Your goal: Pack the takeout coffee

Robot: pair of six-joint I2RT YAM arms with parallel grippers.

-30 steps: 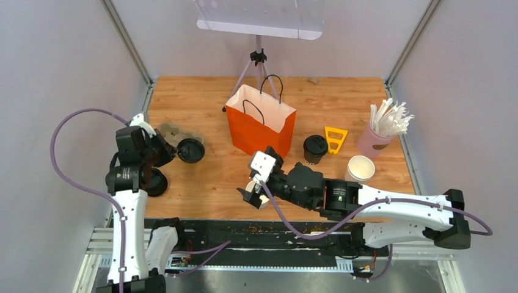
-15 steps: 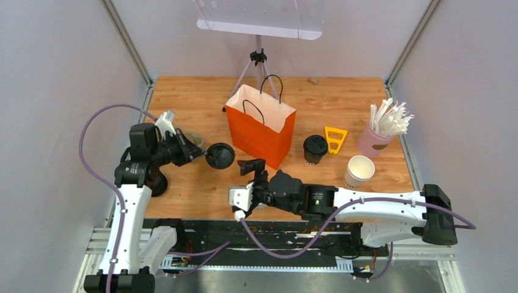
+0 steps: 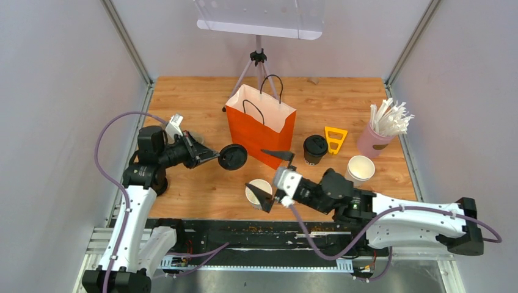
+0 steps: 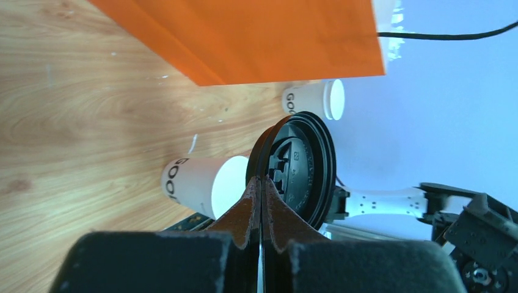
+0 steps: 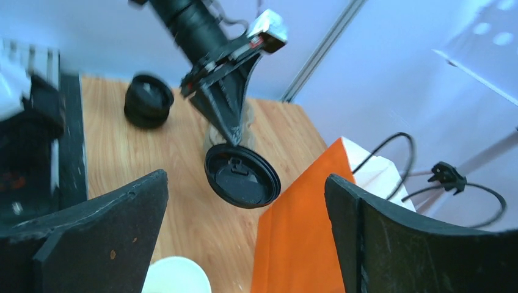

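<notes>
Left claw point(image 3: 215, 156) pinches a round black plastic lid point(image 3: 233, 157) by its rim; right claw point(image 3: 272, 177) is spread wide and holds nothing.
The lid hangs on edge over the wooden counter point(image 3: 195, 183), just left of the orange paper bag point(image 3: 259, 125). A lidless white paper cup point(image 3: 256, 189) stands upright by the right claw's lower finger, ungripped. A lidded dark brown cup point(image 3: 315, 148) stands right of the bag, and a second open cup point(image 3: 360, 168) farther right.
</notes>
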